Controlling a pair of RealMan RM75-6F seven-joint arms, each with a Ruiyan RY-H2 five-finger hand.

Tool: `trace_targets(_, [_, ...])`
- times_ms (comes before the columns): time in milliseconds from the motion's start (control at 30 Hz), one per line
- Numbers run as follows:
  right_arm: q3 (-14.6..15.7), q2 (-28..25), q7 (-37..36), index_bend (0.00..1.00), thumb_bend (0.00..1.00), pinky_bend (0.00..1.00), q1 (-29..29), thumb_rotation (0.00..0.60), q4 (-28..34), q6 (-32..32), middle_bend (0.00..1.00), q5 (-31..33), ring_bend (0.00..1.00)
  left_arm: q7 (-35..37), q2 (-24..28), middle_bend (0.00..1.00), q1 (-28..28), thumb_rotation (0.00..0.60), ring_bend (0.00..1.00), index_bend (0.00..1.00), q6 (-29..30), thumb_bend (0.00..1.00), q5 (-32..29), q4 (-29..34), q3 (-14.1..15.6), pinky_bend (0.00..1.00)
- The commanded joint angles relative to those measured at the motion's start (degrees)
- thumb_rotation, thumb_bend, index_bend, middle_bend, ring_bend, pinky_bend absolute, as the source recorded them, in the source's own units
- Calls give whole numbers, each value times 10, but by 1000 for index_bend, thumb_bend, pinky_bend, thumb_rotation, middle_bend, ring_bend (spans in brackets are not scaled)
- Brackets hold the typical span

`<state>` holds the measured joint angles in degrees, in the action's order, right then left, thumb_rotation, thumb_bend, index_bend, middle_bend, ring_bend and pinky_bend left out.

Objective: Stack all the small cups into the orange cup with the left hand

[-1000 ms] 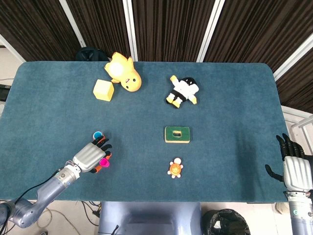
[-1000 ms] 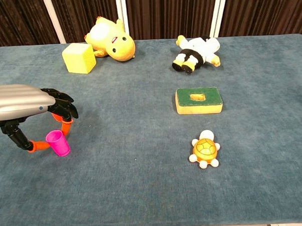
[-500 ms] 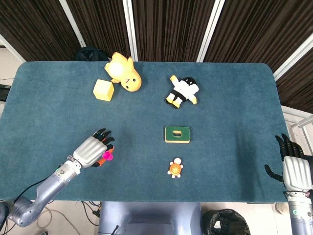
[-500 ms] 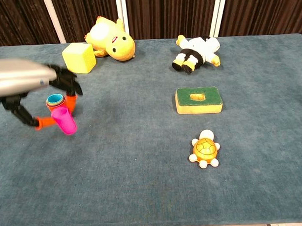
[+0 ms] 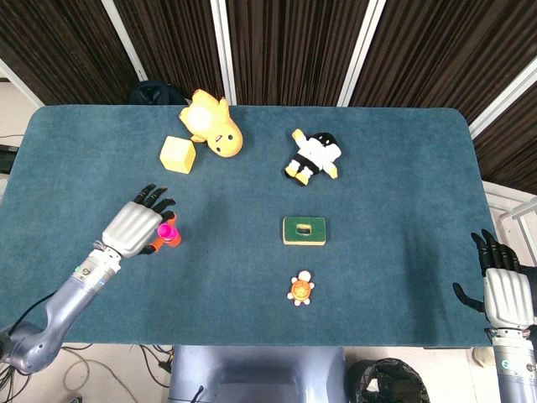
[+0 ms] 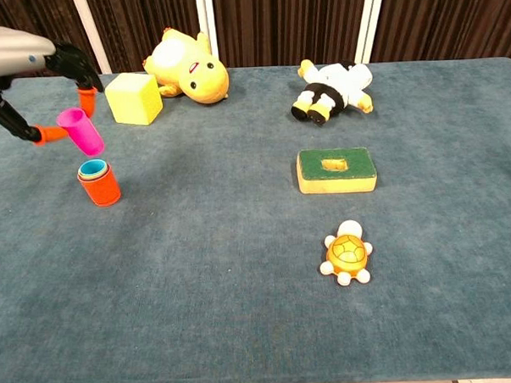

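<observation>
Left hand [image 6: 30, 74] pinches the pink cup [image 6: 81, 131] above the orange cup [image 6: 99, 186]

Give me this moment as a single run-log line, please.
left hand: holds pink cup above orange cup | orange cup: upright on table, blue cup nested inside | right hand: idle at table edge

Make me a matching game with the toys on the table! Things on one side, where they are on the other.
Things:
1. pink cup
2. blue cup
3. turtle
4. yellow block

Places:
A. next to the yellow duck
B. inside the orange cup
C. in front of the green sponge
D. held in the air by the left hand

Pairs: 1-D, 2-B, 3-C, 4-A
</observation>
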<state>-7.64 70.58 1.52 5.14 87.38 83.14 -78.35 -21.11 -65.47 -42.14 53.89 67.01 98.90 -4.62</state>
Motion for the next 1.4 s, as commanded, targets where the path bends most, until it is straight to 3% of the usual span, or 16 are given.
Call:
trace_targets(33, [0, 0, 1, 69, 317, 110, 0, 600, 1, 1, 27, -1, 110, 7, 0, 199, -2, 600, 0, 453, -11, 347, -15, -20, -4, 27])
trace_targets(900, [0, 0, 1, 69, 317, 110, 0, 600, 2, 2, 27, -1, 110, 11, -59, 204, -6, 600, 0, 447, -29, 344, -8, -89, 7, 27])
trace_targets(1133, [0, 0, 3, 69, 318, 111, 0, 600, 2, 0, 27, 0, 110, 2, -62, 182, -10, 600, 0, 325, -43, 256, -13, -93, 13, 20])
trace_targets(1300, [0, 0, 3, 69, 317, 110, 0, 600, 1, -1, 27, 1, 110, -6, -52, 162, -13, 600, 0, 150, -53, 232, -22, -85, 15, 18])
trace_targets(1400, [-1, 0, 3, 69, 318, 111, 0, 600, 1, 0, 28, 1, 110, -5, -43, 161, -10, 600, 0, 143, -37, 232, -21, -67, 7, 19])
